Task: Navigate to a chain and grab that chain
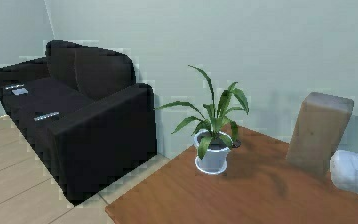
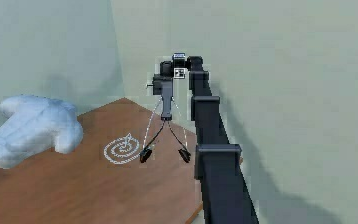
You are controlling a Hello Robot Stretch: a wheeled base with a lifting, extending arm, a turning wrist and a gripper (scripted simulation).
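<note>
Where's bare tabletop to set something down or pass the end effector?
Free: the table in front of the potted plant, and between plant and tan block. In the arm side view, bare wood below the white lump and pale coil. Also bare at the end effector, by the coil.

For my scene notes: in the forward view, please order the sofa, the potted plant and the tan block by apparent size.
1. sofa, clearly largest.
2. potted plant.
3. tan block.
The last two look close, so their order is unsure.
</note>
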